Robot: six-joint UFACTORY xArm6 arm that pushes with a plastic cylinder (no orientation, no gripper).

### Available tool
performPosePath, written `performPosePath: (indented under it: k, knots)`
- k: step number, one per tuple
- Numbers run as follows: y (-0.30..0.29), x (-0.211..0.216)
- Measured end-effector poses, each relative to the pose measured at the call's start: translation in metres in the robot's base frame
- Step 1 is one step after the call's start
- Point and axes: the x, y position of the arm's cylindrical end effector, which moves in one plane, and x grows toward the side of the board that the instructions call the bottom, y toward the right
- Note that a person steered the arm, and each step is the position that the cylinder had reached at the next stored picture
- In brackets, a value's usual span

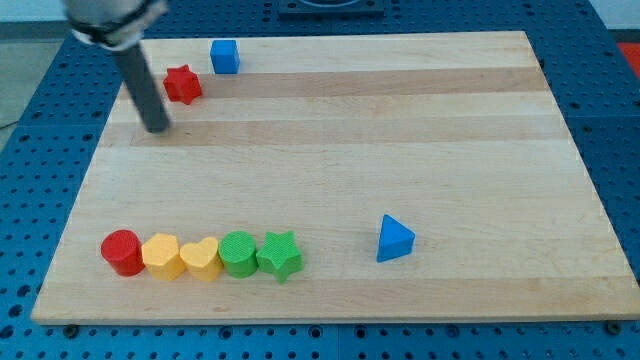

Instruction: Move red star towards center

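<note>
The wooden counter [400, 130] carries a red star [182, 84] and blue cube [224, 56] near its top-left corner. Along its bottom edge runs a touching row: red cylinder [122, 251], yellow block [162, 255], yellow heart [201, 259], green block [238, 253], green star [280, 256]. A blue triangular block [394, 239] sits apart, to their right.

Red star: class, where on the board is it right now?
The red star sits near the wooden board's top-left corner, just left of the blue cube, with my tip below-left of it.
</note>
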Motion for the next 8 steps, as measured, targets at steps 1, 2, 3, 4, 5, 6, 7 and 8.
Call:
performPosePath:
  k: [1, 2, 3, 4, 5, 6, 7, 8]
  knots:
    - [-0.038, -0.047]
    - [-0.01, -0.065]
    - [0.081, -0.059]
    - [0.198, -0.031]
    - [0.246, -0.006]
    - [0.251, -0.028]
    - [0.283, -0.048]
    - [0.311, -0.016]
